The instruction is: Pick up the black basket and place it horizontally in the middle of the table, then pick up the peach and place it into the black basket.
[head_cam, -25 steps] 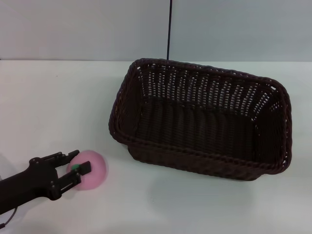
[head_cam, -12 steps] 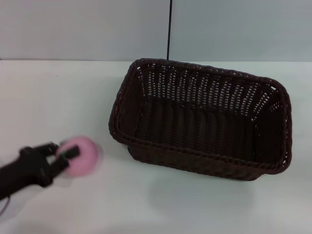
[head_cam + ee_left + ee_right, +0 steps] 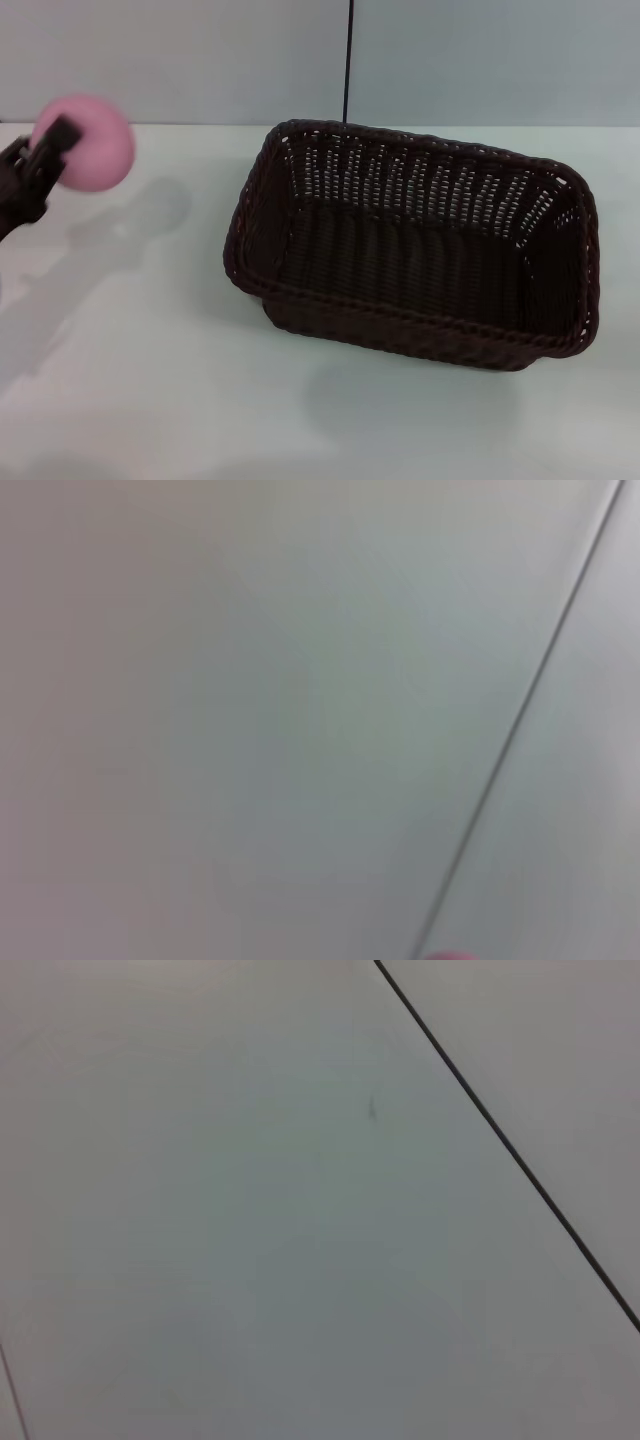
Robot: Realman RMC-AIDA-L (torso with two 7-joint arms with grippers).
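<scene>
Peach (image 3: 88,141) held aloft at far left, clamped in left gripper (image 3: 48,152), well apart from basket (image 3: 410,245) sitting right of centre on table (image 3: 150,400). Likely light, round, smooth; could roll out, so grip across its middle. Right gripper unseen.

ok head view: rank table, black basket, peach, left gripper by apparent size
1. table
2. black basket
3. peach
4. left gripper, clamped on the peach and partly cut off at the frame edge. Both are lifted toward the camera, so their order is unsure.
</scene>
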